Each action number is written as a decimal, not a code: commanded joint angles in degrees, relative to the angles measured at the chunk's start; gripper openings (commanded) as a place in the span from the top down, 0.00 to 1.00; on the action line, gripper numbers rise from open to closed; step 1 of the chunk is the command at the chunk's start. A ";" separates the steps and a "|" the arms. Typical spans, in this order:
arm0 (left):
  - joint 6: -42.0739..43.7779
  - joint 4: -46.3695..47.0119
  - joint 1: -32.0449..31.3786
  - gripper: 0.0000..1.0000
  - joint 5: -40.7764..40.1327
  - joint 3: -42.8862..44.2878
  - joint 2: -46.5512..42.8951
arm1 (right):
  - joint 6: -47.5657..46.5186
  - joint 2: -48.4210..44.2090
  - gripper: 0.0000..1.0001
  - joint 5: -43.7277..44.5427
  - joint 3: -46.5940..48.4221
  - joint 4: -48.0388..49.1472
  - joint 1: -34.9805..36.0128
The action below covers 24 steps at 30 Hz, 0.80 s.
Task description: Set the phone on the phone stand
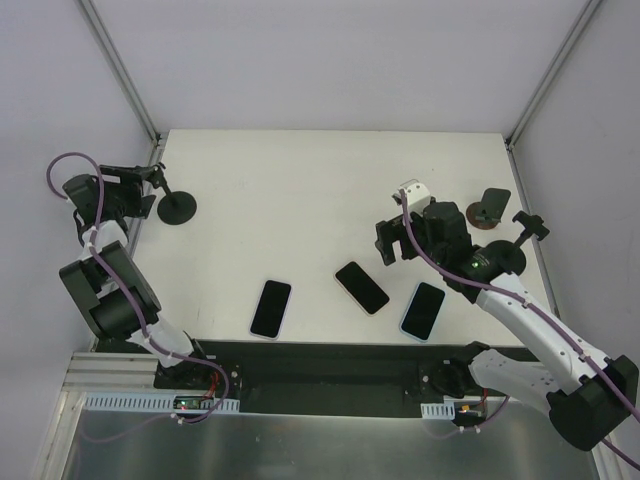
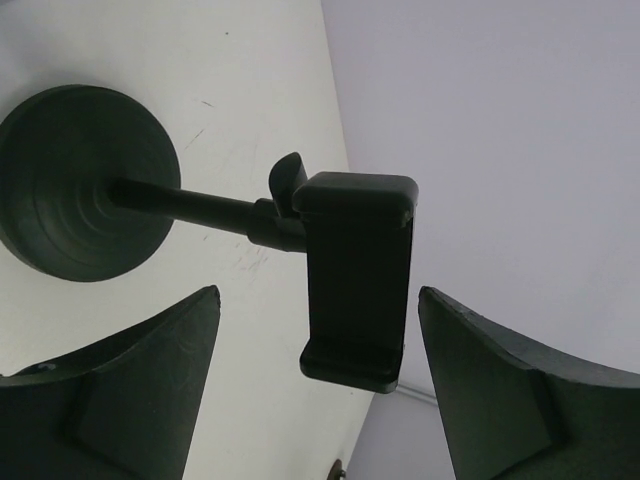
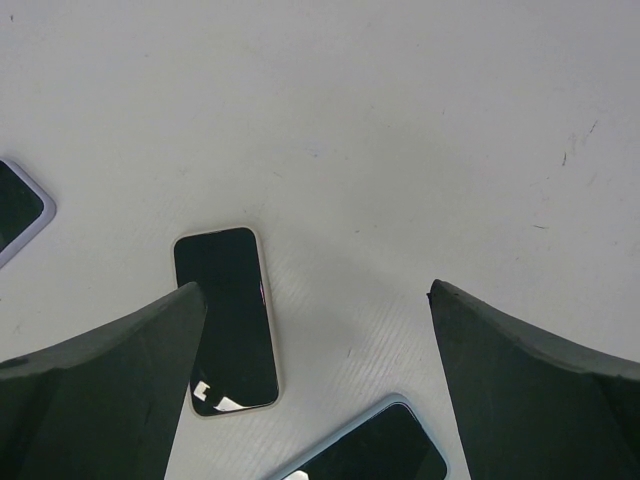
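Three phones lie face up on the white table (image 1: 300,190): a white-cased one (image 1: 271,308), a middle one (image 1: 361,287) and a blue-cased one (image 1: 423,310). A black phone stand with a round base (image 1: 178,209) stands at the far left. In the left wrist view its base (image 2: 85,180) and empty cradle (image 2: 355,280) show. My left gripper (image 1: 148,178) (image 2: 318,340) is open, with the cradle between its fingers and not touching them. My right gripper (image 1: 388,245) (image 3: 315,290) is open and empty above the table, over a cream-cased phone (image 3: 225,320) and the blue-cased phone (image 3: 370,450).
A second stand (image 1: 490,208) with a brown base stands at the right edge of the table. Grey walls and metal frame posts (image 1: 120,70) enclose the table. A third phone's corner (image 3: 15,205) shows at the left edge of the right wrist view.
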 commanded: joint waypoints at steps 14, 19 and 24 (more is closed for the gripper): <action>-7.20 9.60 -2.79 0.70 5.74 4.06 4.12 | 0.19 3.08 0.04 1.41 0.29 2.26 -0.36; -9.49 10.30 -5.95 1.00 5.56 3.10 1.23 | 0.28 3.26 0.04 1.50 0.29 2.26 -0.36; -12.12 8.99 -14.97 1.00 -1.26 -2.95 -6.24 | 0.89 4.48 0.04 1.67 0.64 2.26 -0.44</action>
